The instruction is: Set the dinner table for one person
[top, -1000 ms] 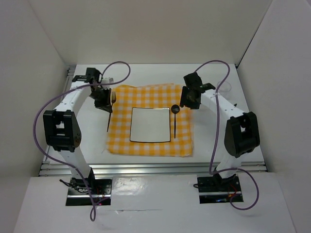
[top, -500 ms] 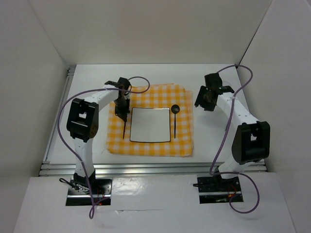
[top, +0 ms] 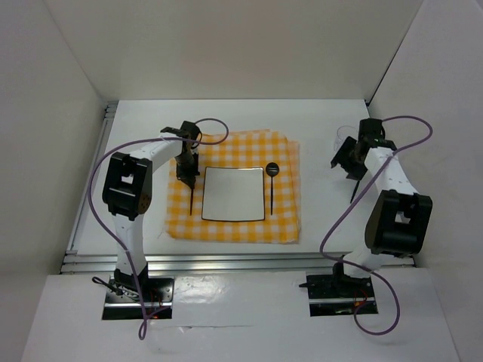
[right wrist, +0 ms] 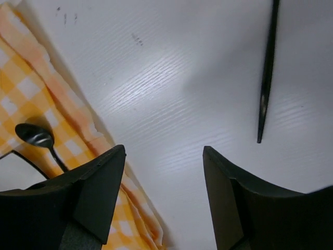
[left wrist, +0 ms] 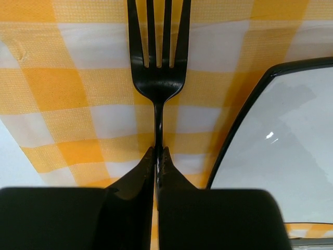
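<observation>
The left gripper, clamped shut on the fork handle, holds it pointing straight ahead of the fingers, parallel to the plate edge at their right, over the cloth on the dinner table.

Dinner table: large rectangular tabletop, plain matte white, lying level. A faint linear grain and a few small dark specks are noted in the right wrist view. An aluminium rail is seen along the near edge. White panels are seen at the left, far and right sides.
</observation>
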